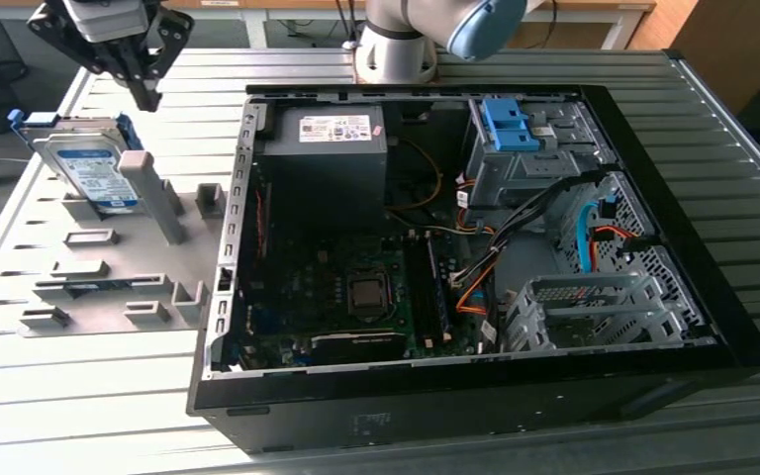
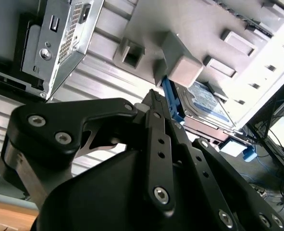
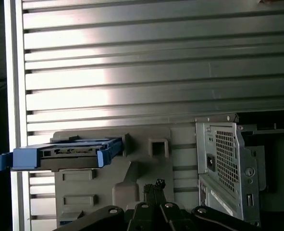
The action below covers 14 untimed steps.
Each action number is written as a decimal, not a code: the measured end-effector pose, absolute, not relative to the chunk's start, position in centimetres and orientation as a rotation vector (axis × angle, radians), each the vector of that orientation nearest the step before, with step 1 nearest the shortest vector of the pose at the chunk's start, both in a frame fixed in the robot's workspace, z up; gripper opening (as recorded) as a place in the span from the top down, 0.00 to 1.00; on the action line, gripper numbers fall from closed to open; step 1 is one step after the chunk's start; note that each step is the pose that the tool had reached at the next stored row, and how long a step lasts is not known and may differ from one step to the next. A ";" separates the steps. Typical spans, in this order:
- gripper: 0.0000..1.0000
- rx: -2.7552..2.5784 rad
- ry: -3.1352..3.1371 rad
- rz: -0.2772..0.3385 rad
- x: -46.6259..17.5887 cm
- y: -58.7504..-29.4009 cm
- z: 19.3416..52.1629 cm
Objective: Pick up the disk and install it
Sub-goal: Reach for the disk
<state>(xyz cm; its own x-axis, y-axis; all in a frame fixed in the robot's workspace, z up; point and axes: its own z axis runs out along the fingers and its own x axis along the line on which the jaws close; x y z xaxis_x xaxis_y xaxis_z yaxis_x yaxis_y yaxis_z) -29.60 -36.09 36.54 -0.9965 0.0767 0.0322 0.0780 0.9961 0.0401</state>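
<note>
Gripper (image 1: 146,97) jaws pressed together, pinching nothing, touching nothing; close above the disk (image 1: 90,166), apart from it. Disk on edge, tilted, in grey holder plate (image 1: 116,287) by the bench (image 1: 76,416) edge on the exterior view's left. Just beside the plate: open computer case (image 1: 486,401), blue bracket (image 1: 506,124) inside. Ribbed aluminium bench top. Wooden cabinet (image 1: 716,40) beyond.

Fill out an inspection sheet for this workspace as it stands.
Surface: ribbed metal table, carrying a grey fixture and an open computer case.
Job's things: disk stands on edge in the fixture, not gripped.
Clutter: blue bracket inside the case.
Grippers: gripper shut, empty, hovering above the disk.
Cables: orange, black and blue cables loose inside the case.
Surroundings: arm base on the table beside the case; wooden furniture beyond the table.
</note>
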 end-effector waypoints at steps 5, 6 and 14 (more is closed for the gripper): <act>0.89 -0.120 -3.108 -0.064 -29.7 -36.1 36.5; 0.89 -0.120 -3.108 -0.064 -29.7 -36.1 36.5; 0.89 -0.121 -3.108 -0.064 -29.8 -36.1 36.5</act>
